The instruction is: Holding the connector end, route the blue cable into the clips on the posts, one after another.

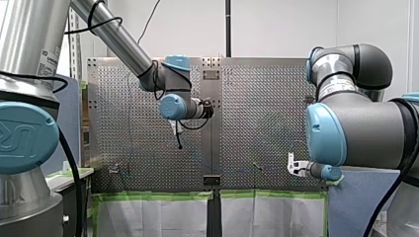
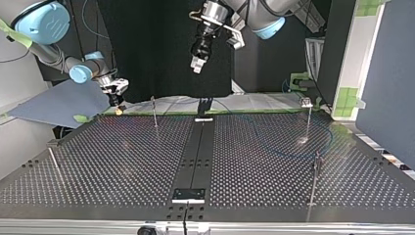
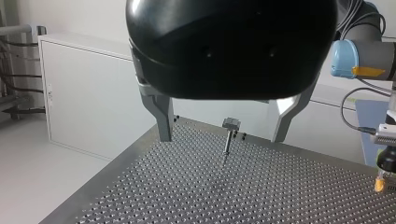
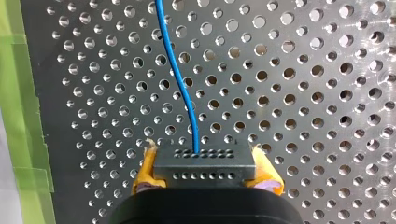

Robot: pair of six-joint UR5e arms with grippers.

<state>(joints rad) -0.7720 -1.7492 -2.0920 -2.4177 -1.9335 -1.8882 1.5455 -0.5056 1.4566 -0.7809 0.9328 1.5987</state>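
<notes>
In the right wrist view my right gripper (image 4: 205, 179) is shut on a dark connector block (image 4: 204, 163), held between its yellow pads (image 4: 144, 175). The blue cable (image 4: 180, 79) leaves the connector and snakes away over the perforated plate. In the top view my right gripper (image 2: 117, 104) sits low at the table's far left edge. My left gripper (image 2: 197, 63) hangs high over the far middle, open and holding nothing. In its wrist view the metal fingers (image 3: 162, 119) stand wide apart, with a clip-topped post (image 3: 230, 125) seen beyond them.
Thin posts stand on the table (image 2: 122, 161): one far left of middle (image 2: 154, 111), one far right (image 2: 308, 117), one near right (image 2: 316, 176), one near left (image 2: 54, 164). A dark strip (image 2: 195, 156) runs down the middle. Green tape (image 4: 18, 93) marks the edge.
</notes>
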